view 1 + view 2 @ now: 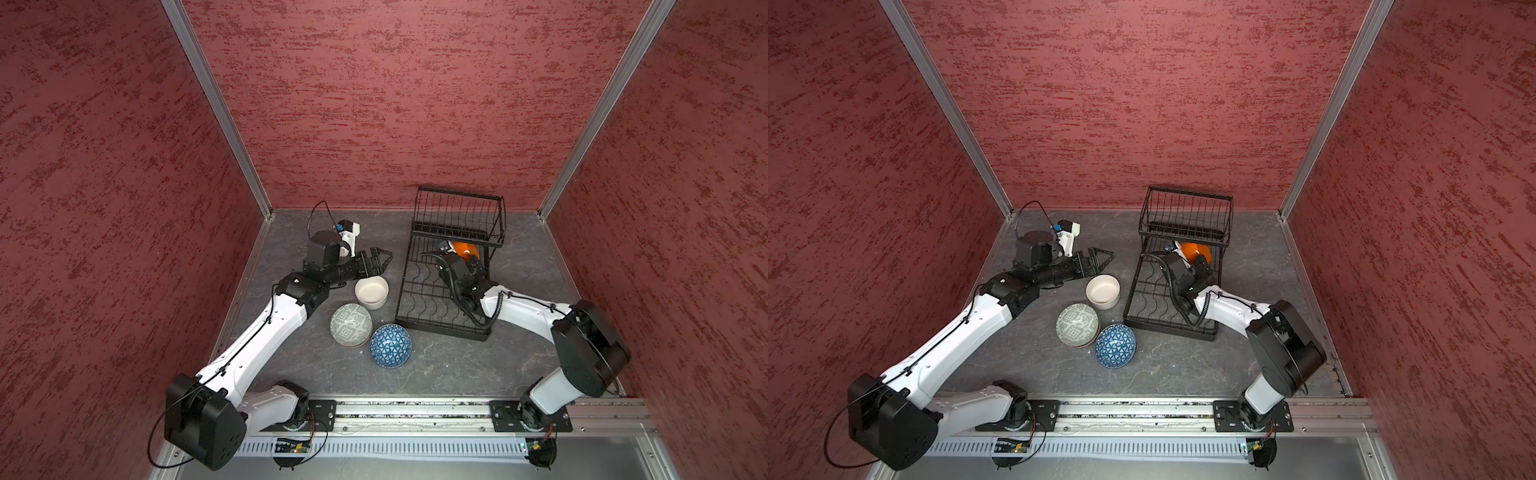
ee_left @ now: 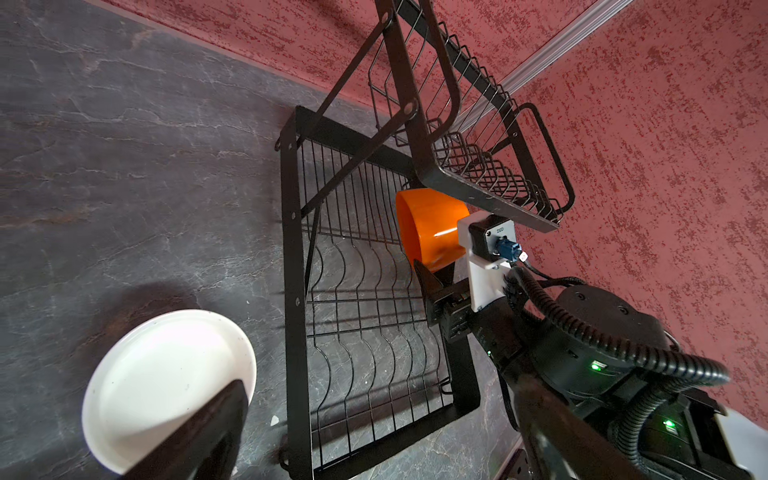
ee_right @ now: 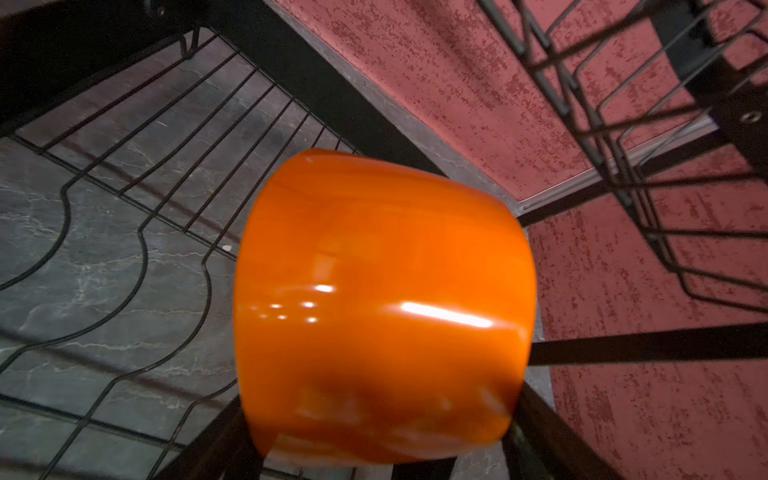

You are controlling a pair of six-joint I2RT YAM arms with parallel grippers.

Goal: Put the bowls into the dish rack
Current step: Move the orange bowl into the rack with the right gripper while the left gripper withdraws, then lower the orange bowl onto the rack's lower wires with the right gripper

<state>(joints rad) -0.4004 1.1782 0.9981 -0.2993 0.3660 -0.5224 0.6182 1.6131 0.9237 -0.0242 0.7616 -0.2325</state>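
Right gripper (image 1: 471, 259) clamped on orange bowl (image 3: 382, 307), tipped on its side over dish rack (image 1: 419, 299) base, under upper tier. Left gripper (image 1: 385, 264) spread wide, near white bowl (image 1: 371, 293) on worktop (image 1: 457, 365).

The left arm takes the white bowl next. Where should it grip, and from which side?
Probably its rim wall: one finger inside, one outside, from above. The white bowl stands upright, mouth up, with steep walls. Its far edge, beside the open left gripper, is free; the grey-green bowl crowds the near edge.
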